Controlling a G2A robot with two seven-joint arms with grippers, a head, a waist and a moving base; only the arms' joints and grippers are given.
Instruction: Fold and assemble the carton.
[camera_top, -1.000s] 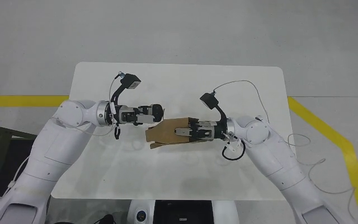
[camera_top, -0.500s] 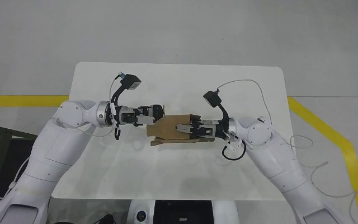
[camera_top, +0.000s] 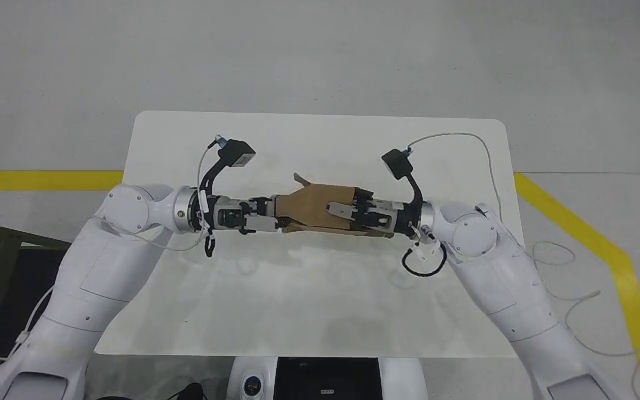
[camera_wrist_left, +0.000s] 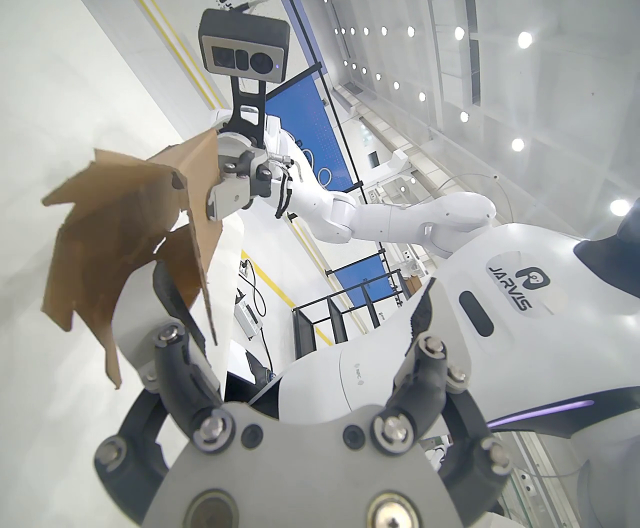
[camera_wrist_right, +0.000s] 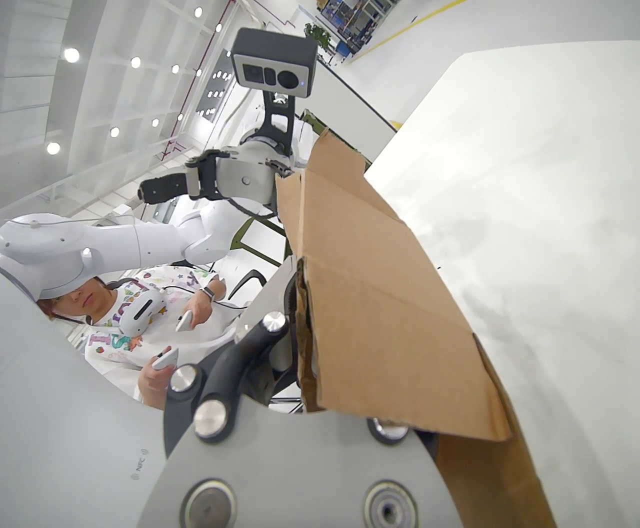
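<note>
1. The white table (camera_top: 300, 320) comes first, with both arms lying across it from its near corners toward the middle.
2. The left gripper (camera_top: 270, 212) sits over the middle of the table, at the carton's left end. Its fingers are spread wide and pinch nothing. One dark finger (camera_wrist_left: 170, 295) lies against the loose cardboard at that end, and the other (camera_wrist_left: 425, 325) stands well apart from it.
3. The brown carton (camera_top: 312, 205) hangs between the two grippers, about halfway between the table's left and right edges. Its long side runs from one gripper to the other. It is only partly formed, with its panels standing at angles. It does not touch the tabletop.
4. The right gripper (camera_top: 335, 211) is at the carton's right end, pressed together on one cardboard wall. In the left wrist view a pale finger (camera_wrist_left: 225, 200) lies flat on that wall's outer face.
5. On the carton's far side, a small pointed flap (camera_top: 298, 181) sticks out toward the table's far edge.
6. Beyond the table's left and right edges, a yellow line (camera_top: 50, 180) runs along the grey floor.
</note>
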